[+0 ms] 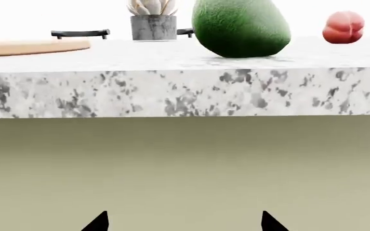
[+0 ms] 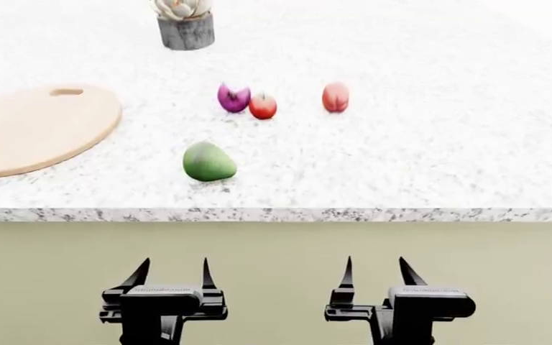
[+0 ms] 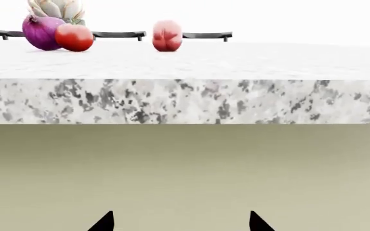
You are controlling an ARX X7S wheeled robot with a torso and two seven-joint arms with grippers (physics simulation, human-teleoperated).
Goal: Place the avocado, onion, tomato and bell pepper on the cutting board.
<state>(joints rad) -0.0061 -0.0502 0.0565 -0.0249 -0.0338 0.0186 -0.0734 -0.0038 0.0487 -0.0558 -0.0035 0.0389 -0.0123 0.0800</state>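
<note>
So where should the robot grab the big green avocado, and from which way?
Probably from above, around its fat middle. The avocado lies on its side on the counter, alone, near the front edge, so nothing blocks a straight-down reach. The narrow end would likely slip; the wide belly gives the fingers more to squeeze. The left gripper, open and below the counter edge, is the closer one.
</note>
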